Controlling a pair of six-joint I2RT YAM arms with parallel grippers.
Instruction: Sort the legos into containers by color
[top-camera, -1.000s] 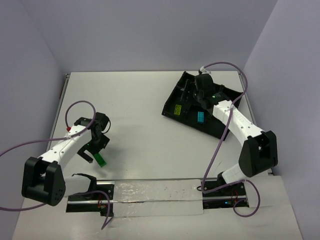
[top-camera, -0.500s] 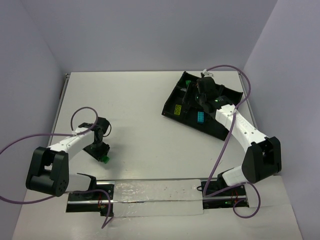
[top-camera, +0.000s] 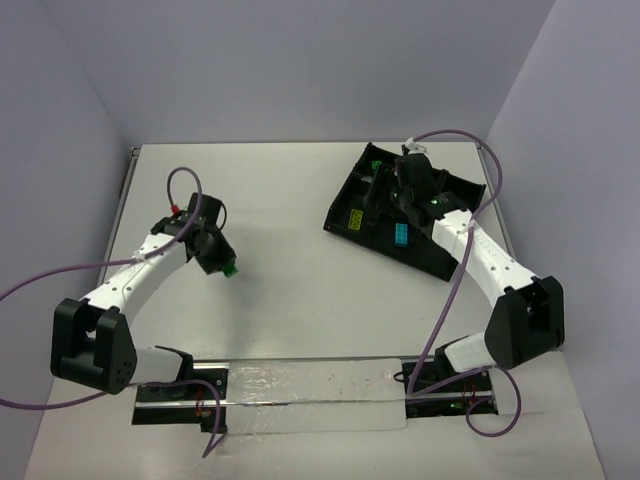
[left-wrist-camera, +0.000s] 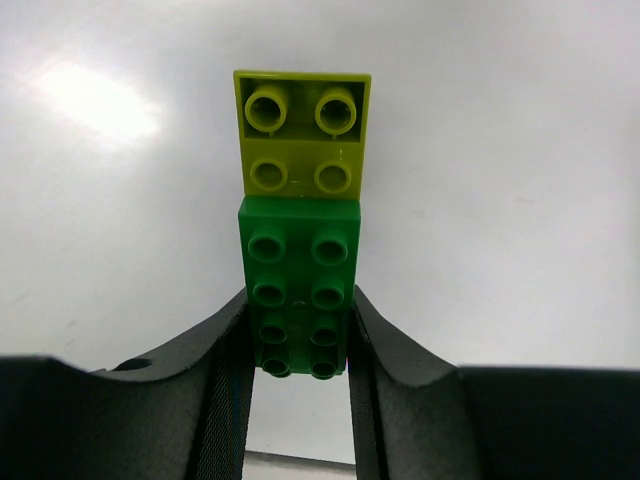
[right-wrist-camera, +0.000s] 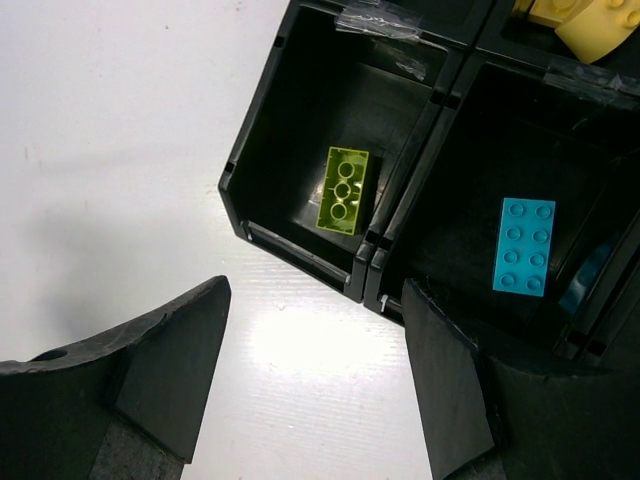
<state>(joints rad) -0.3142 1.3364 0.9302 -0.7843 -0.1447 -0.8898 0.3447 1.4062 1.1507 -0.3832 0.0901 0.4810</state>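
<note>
A dark green brick (left-wrist-camera: 300, 290) with a yellow-green brick (left-wrist-camera: 302, 130) joined to its far end sits between the fingers of my left gripper (left-wrist-camera: 300, 310), which is shut on it. From above, the left gripper (top-camera: 214, 252) hangs over the left half of the table, the green brick (top-camera: 229, 269) showing at its tip. My right gripper (right-wrist-camera: 315, 370) stands open and holds nothing, above the near edge of the black tray (right-wrist-camera: 300, 255). One compartment holds a yellow-green brick (right-wrist-camera: 343, 189), the neighbouring one a cyan brick (right-wrist-camera: 524, 246).
Pale yellow pieces (right-wrist-camera: 590, 25) lie in a far compartment. From above, the tray (top-camera: 445, 268) sits tilted at the back right with a green piece (top-camera: 376, 163) at its far end. A foil strip (top-camera: 310, 385) runs along the near edge between the arm bases.
My left gripper has shut on the green brick stack and carried it up off the table, away from the near edge. The right arm shifted slightly over the tray.
</note>
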